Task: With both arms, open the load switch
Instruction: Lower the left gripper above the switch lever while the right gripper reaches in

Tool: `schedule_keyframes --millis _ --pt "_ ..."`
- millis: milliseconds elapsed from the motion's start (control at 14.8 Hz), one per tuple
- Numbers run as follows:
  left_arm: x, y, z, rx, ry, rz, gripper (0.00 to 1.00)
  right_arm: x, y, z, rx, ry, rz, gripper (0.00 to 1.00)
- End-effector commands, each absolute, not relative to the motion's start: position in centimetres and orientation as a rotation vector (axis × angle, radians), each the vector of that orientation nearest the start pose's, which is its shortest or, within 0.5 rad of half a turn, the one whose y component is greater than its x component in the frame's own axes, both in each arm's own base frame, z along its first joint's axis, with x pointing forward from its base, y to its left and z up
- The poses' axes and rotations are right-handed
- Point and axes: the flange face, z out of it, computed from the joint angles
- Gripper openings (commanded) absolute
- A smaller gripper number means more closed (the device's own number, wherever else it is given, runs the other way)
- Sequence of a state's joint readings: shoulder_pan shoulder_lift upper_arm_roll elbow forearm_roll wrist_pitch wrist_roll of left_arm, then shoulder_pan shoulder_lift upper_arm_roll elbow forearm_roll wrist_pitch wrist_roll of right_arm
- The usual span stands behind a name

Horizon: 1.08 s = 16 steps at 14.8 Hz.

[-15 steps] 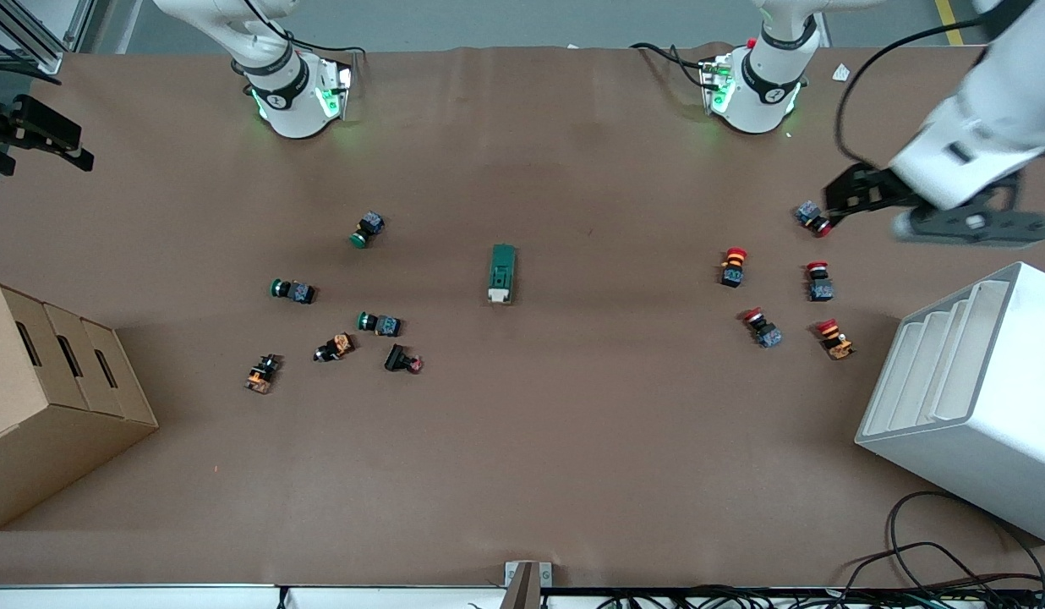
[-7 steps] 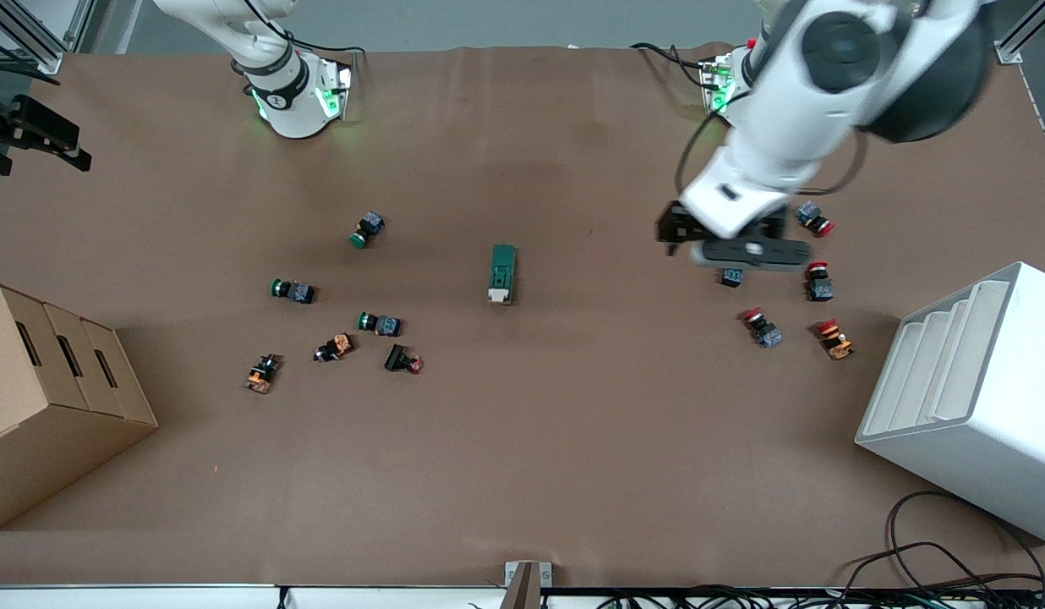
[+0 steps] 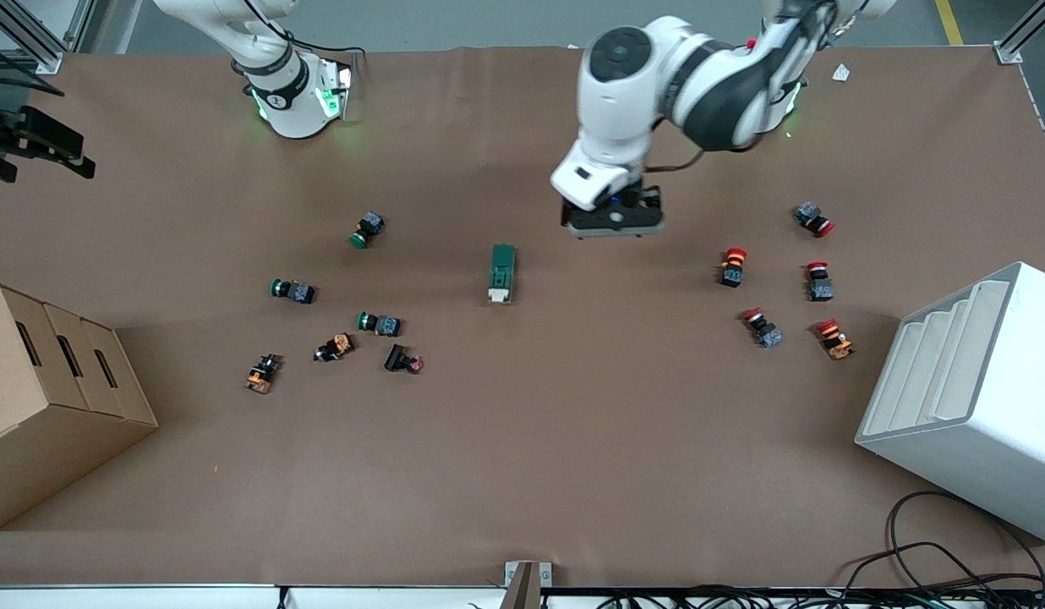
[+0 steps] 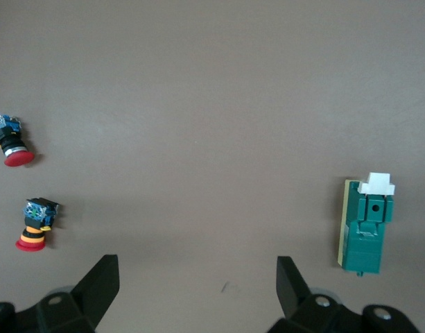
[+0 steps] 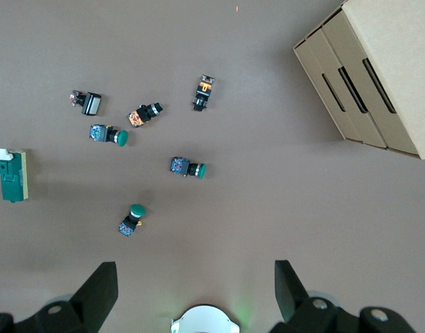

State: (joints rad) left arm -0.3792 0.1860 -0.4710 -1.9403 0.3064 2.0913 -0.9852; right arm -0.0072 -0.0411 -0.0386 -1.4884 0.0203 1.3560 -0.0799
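Observation:
The load switch [image 3: 501,272], a dark-green block with a white lever at the end nearer the front camera, lies at the table's middle. My left gripper [image 3: 611,222] hangs in the air over bare table beside the switch, toward the left arm's end. In the left wrist view the left gripper [image 4: 197,286] is open and empty, with the load switch [image 4: 365,227] off to one side of its fingers. My right gripper [image 5: 195,288] is open, high above its own base, and the load switch [image 5: 11,173] shows far off. The front view shows the right gripper at its left edge.
Green and orange push-buttons [image 3: 379,323] are scattered toward the right arm's end, red ones [image 3: 732,266] toward the left arm's end. A cardboard box [image 3: 57,381] stands at the right arm's end, a white slotted rack [image 3: 971,389] at the left arm's end.
The left arm has swung in from the left arm's end of the table, over the red push-buttons, to a spot beside the load switch. The right arm has not moved.

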Motion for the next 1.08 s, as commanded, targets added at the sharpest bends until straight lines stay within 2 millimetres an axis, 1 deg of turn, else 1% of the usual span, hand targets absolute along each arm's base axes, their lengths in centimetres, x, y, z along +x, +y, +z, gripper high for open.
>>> schedule_keyframes --millis 0,67,135,202,269,404,472,539,606,674,808,876,943,1010 --pt "37.4 -47.8 36.4 -2.978 0.023 -0.334 1.00 53.2 -2.4 65.1 -3.113 -0.061 0.146 1.00" --pt "36.3 -49.0 35.3 -2.990 0.013 -0.362 1.00 53.9 -2.7 64.3 -3.123 -0.057 0.143 1.00" --pt "35.0 -50.1 34.5 -2.988 0.025 -0.384 1.00 55.4 -2.9 62.5 -3.129 -0.056 0.151 1.00" --pt "33.1 -51.5 33.2 -2.972 0.070 -0.409 1.00 56.7 -3.2 60.6 -3.128 -0.051 0.182 1.00" --pt "31.6 -52.7 31.7 -2.950 0.119 -0.454 1.00 57.4 -3.3 59.3 -3.127 -0.048 0.208 1.00" --pt "27.8 -55.2 28.9 -2.954 0.152 -0.559 1.00 57.4 -3.2 58.3 -3.123 -0.017 0.239 1.00" --pt "26.4 -56.0 27.3 -2.948 0.156 -0.611 1.00 57.4 -2.8 57.5 -3.111 0.040 0.266 1.00" --pt "25.4 -56.3 26.1 -2.937 0.152 -0.672 0.99 57.4 -2.2 56.9 -3.112 0.168 0.280 1.00" --pt "24.1 -56.8 24.7 -2.926 0.172 -0.727 0.99 57.5 -1.1 56.6 -3.111 0.300 0.292 1.00" --pt "22.8 -57.4 23.6 -2.923 0.192 -0.787 0.99 57.7 0.4 56.0 -3.112 0.381 0.314 1.00" --pt "21.7 -57.8 21.3 -2.916 0.202 -0.915 0.99 58.0 3.8 54.5 -3.112 0.535 0.358 1.00" --pt "21.0 -57.9 20.4 -2.919 0.199 -0.972 0.99 58.1 6.1 53.6 -3.113 0.622 0.379 1.00" --pt "20.4 -58.1 19.7 -2.932 0.183 -1.016 0.99 58.2 8.8 52.6 -3.100 0.724 0.398 1.00" --pt "20.1 -58.2 19.3 -2.938 0.175 -1.057 0.99 58.3 10.9 51.6 -3.069 0.795 0.428 1.00"
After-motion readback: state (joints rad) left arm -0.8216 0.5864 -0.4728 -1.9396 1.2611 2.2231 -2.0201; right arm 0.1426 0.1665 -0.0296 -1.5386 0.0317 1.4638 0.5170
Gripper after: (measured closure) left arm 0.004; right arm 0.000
